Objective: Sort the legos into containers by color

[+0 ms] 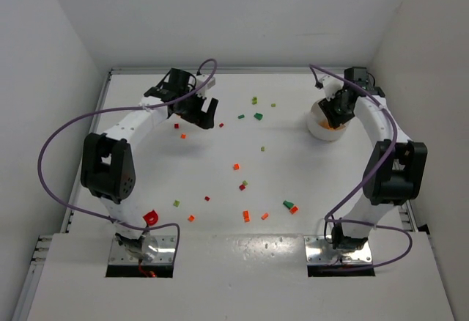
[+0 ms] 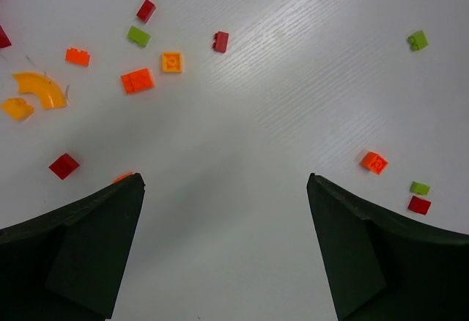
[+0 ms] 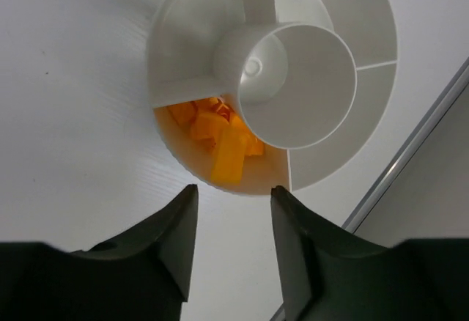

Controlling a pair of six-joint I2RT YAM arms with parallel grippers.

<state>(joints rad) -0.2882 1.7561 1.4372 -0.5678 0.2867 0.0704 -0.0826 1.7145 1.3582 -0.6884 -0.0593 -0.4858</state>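
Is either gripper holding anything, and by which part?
Nothing is held. The left gripper stands wide open above the table; the right gripper is open and empty over the dish, near its orange legos.

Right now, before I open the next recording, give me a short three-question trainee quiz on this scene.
1. True or false: the left gripper is shut on something.
2. The legos lying in the dish are: A red, B orange, C green.
3. Fill in: the ___ gripper hangs over the dish.
Key: 1 false, its jaws stand wide apart with nothing between them; 2 B; 3 the right gripper.
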